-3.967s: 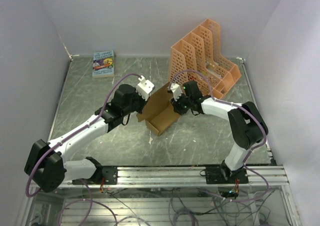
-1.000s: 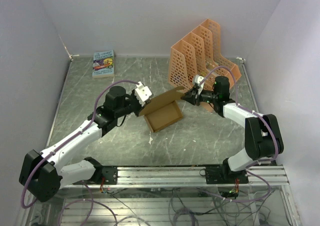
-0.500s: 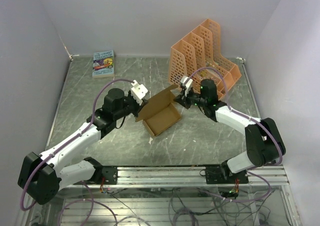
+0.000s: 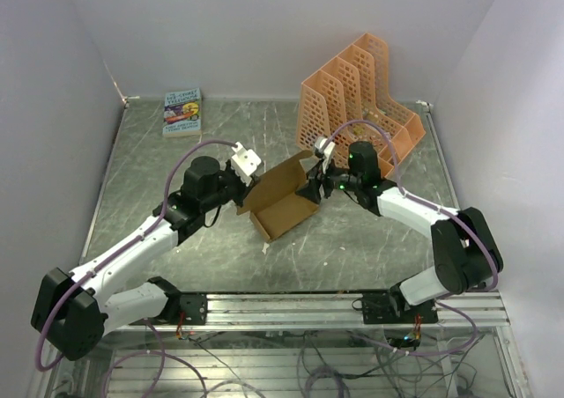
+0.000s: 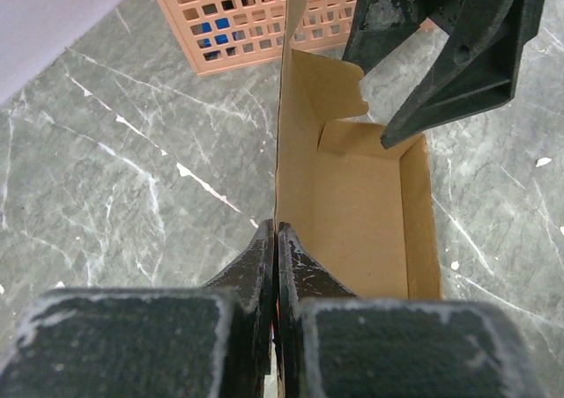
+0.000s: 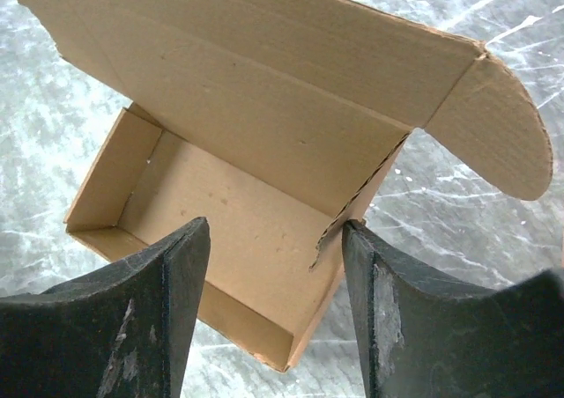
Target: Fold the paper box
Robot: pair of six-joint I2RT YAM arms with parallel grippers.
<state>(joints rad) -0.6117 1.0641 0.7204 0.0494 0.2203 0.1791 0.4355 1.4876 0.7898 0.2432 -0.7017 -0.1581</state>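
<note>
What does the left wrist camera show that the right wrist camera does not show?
Only the left wrist view: the left fingers shut on the upright panel of the paper box, the orange file rack behind it, and the right fingers open at the far end. Only the right wrist view: the inner face of that panel seen broad, not at a slant. Both: the box's open tray and the grey marbled table.

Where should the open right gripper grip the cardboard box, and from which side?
Probably pinch the rounded tab on the upright lid of the box, from the end nearest the right gripper. It sticks out free there, thin enough to straddle.
</note>
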